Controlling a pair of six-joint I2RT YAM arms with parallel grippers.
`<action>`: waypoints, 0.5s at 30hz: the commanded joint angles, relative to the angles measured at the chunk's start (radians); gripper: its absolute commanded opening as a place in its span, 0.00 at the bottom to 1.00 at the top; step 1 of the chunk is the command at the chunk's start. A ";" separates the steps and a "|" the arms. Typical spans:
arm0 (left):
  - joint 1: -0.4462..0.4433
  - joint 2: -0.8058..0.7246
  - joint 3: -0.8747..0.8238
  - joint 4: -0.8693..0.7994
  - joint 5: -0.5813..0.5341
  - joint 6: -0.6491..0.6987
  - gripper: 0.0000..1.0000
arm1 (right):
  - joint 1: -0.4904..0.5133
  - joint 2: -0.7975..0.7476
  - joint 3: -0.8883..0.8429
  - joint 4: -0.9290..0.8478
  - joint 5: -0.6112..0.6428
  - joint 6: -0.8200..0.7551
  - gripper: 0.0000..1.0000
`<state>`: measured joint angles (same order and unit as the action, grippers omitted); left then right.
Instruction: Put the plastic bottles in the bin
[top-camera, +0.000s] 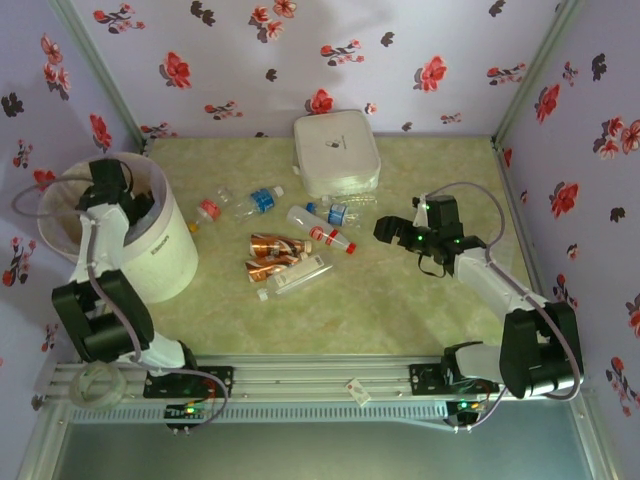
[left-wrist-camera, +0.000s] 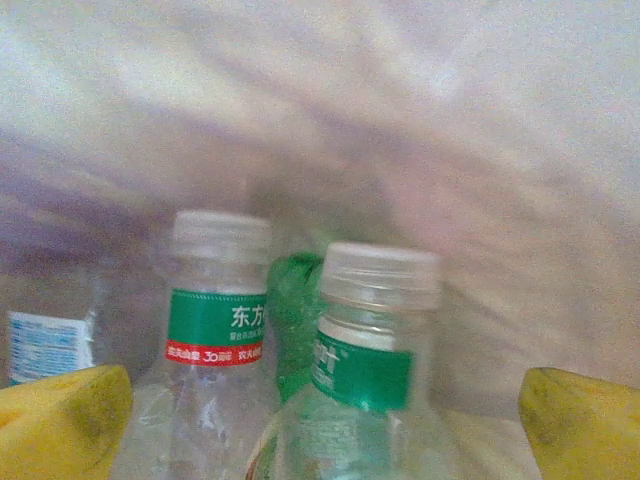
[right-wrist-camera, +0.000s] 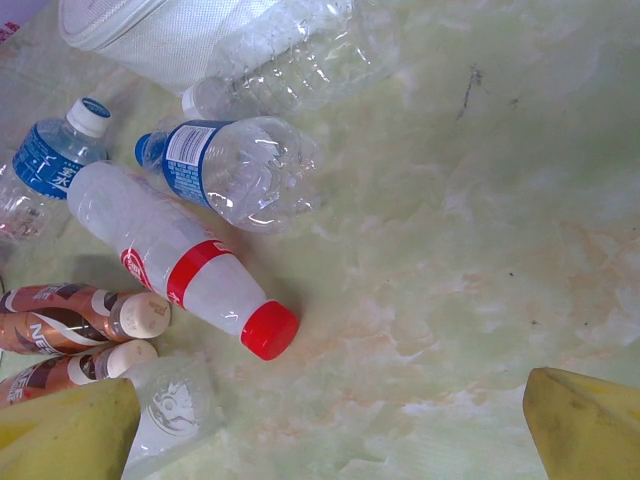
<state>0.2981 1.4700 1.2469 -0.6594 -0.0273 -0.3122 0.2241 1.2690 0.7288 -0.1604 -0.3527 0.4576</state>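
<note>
left end effector (left-wrist-camera: 322, 420): mine, down inside the bin (top-camera: 172, 255); yellow fingertips (left-wrist-camera: 60, 425) wide apart, gripping nothing
right end effector (right-wrist-camera: 325, 425): mine, hanging over the counter (top-camera: 400, 300), spread wide, empty
bottles in bin: two clear white-capped ones right under my left fingers, the left bottle (left-wrist-camera: 215, 330) and the near bottle (left-wrist-camera: 375, 350); a third with a blue-white label (left-wrist-camera: 45, 345) at far left
bin liner (left-wrist-camera: 400, 120): pale bag behind them
bottles on counter: red-cap bottle (right-wrist-camera: 190, 270), blue-label bottle (right-wrist-camera: 230, 170), two brown-wrapped bottles (right-wrist-camera: 60, 310), all lying in a loose heap
in the way: white box (top-camera: 337, 150) at the back; a crushed clear bottle (right-wrist-camera: 300, 50) lies against it
writing: left bottle's green label reads "东方", red strip under it "30"; near bottle's green label cut off; print on the bin wall too small to read
</note>
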 joint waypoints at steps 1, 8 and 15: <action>-0.005 -0.087 0.081 -0.055 -0.027 0.043 1.00 | -0.006 -0.034 -0.009 0.011 -0.021 0.021 0.99; -0.009 -0.210 0.218 -0.161 -0.078 0.088 1.00 | -0.007 -0.052 0.011 -0.023 -0.025 0.031 0.99; -0.113 -0.291 0.351 -0.239 -0.150 0.141 1.00 | -0.007 -0.050 0.036 -0.044 -0.030 0.034 0.99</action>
<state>0.2333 1.2011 1.5375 -0.8284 -0.1135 -0.2249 0.2241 1.2339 0.7311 -0.1684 -0.3702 0.4824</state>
